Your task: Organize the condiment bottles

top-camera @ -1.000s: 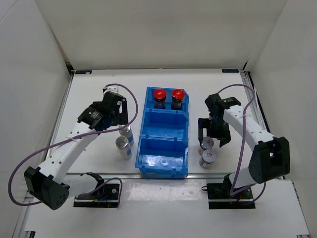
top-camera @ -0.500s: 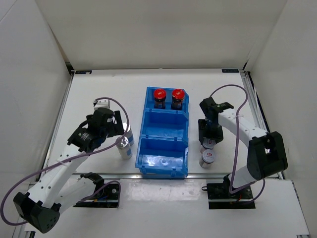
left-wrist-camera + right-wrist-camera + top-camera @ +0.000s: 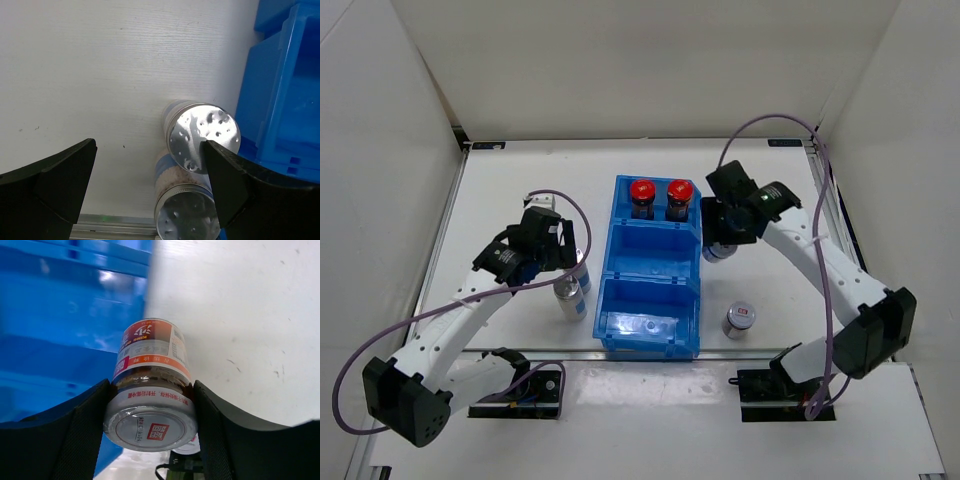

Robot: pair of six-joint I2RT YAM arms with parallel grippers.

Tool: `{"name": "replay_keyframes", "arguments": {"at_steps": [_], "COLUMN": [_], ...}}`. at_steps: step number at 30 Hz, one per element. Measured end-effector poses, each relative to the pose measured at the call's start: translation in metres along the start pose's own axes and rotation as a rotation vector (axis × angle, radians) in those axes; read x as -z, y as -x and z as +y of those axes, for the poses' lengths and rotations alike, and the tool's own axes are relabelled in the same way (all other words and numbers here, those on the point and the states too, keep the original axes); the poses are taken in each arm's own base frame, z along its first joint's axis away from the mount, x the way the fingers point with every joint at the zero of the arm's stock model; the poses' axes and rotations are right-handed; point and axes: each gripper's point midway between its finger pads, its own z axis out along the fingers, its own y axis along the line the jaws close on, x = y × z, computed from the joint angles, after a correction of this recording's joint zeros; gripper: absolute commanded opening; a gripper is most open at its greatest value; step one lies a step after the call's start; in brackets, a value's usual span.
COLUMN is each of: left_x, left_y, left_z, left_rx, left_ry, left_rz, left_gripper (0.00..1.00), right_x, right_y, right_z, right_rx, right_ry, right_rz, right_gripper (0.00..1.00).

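between the right jaws sits a pinched red-marked bottle (image 3: 150,390); left jaws spread

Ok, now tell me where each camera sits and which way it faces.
Top external: above and behind the bases, looking down on the table; left arm and right arm show whole, flanking the blue bin.
Left wrist: looks down past the open left gripper at two silver-topped bottles.
Right wrist: looks along the right gripper, shut on a red-marked bottle.
Shared: all three show the bin.
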Motion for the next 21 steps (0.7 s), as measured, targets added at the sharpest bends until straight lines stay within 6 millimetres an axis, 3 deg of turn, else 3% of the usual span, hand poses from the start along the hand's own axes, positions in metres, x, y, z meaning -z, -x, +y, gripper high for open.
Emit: {"name": "replay_keyframes", "arguments": {"at_steps": [2, 5, 9, 13, 14, 16, 21], "left_x": [0.000, 0.000, 0.001, 0.001, 0.001, 0.001, 0.001], "left_y": [0.000, 0.000, 0.000, 0.001, 0.001, 0.002, 0.002], "left_z": [-0.001, -0.001, -0.001, -0.001, -0.001, -0.001, -0.001], "left_rx": [0.000, 0.000, 0.002, 0.000, 0.000, -0.001, -0.002], "left_ry": [-0.003, -0.004, -0.006, -0.007, -0.008, -0.009, -0.010], "left_rz": [0.001, 0.002, -0.002, -0.006, -0.007, -0.009, -0.010], "left_gripper": [1.00, 1.00, 1.00, 1.00, 1.00, 1.00, 1.00], "right_x": [0.004, -0.008, -0.045, -0.084, -0.091, -0.099, -0.102], "right_y": [0.011, 0.020, 0.015, 0.002, -0.002, -0.005, -0.005], "right_z": [0.019, 0.047, 0.076, 0.084, 0.085, 0.085, 0.086], "right_rx": [0.029, 0.079, 0.135, 0.164, 0.168, 0.173, 0.172], "right_ry": [0.023, 0.038, 0.039, 0.004, -0.004, -0.011, -0.007], "right_rz": [-0.016, 0.000, 0.069, 0.148, 0.163, 0.175, 0.167], "right_gripper": [0.18, 0.20, 0.22, 0.27, 0.31, 0.54, 0.94]}}
